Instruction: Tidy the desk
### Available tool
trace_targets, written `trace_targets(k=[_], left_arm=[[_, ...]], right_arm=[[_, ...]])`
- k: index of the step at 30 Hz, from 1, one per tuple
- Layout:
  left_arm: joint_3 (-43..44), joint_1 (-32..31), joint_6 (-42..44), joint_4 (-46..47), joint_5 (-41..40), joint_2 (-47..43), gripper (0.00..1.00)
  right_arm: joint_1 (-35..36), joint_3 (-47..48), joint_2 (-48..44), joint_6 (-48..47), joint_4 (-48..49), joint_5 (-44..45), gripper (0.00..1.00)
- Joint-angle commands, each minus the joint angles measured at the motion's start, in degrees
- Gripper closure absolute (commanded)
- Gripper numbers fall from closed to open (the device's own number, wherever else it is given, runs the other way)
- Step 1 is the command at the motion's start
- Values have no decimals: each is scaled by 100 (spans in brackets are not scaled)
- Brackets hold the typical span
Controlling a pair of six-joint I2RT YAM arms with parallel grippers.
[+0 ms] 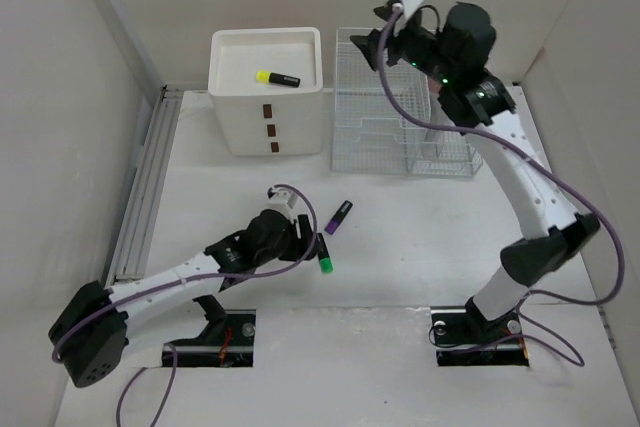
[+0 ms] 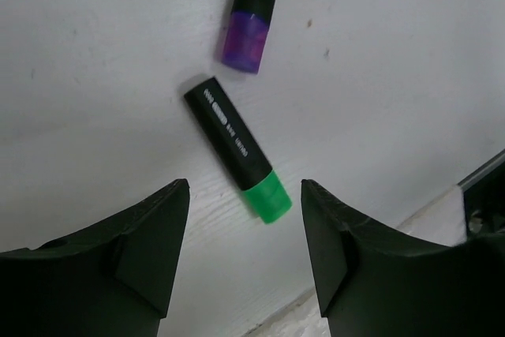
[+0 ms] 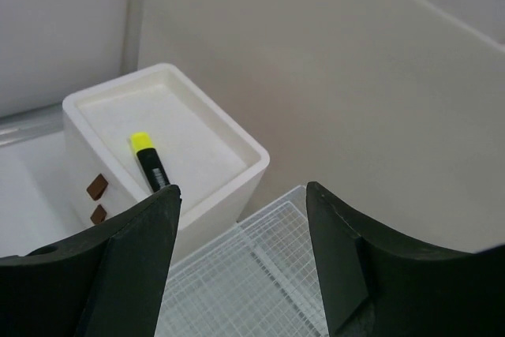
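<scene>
The white desk [image 1: 420,247] holds a black highlighter with a green cap [image 1: 324,263] and a black highlighter with a purple cap [image 1: 339,216], both lying flat in the middle. My left gripper [image 1: 310,245] is low over the desk, open and empty. In the left wrist view the green-capped highlighter [image 2: 235,146] lies just ahead of the open left gripper [image 2: 245,191], with the purple-capped one [image 2: 252,21] beyond. My right gripper [image 1: 378,35] is raised high over the wire rack, open and empty [image 3: 241,195]. A yellow-capped highlighter [image 3: 150,159] lies in the drawer box's tray top.
A cream drawer box [image 1: 266,137] with a tray top [image 3: 237,136] stands at the back left. A white wire-mesh rack [image 1: 400,137] stands to its right, below my right gripper [image 3: 245,282]. A grey rail [image 1: 140,187] runs along the desk's left edge. Walls enclose the back and sides.
</scene>
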Motion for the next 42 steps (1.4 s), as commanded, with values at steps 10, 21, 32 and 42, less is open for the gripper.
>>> trace_targets(k=[10, 21, 32, 42], left_arm=[[1324, -1651, -1200, -1025, -1826, 1772, 48], [2423, -2250, -2185, -2070, -2644, 3382, 51], [2669, -2610, -2861, -2536, -3321, 3321, 51], [2669, -2610, -3099, -2669, -3436, 3848, 51]], right_arm=[[-298, -1779, -1373, 577, 153, -984, 30], [-351, -2587, -1980, 744, 258, -1362, 30], [-404, -3203, -2366, 857, 372, -1468, 30], [-404, -3572, -2420, 990, 478, -1722, 30]])
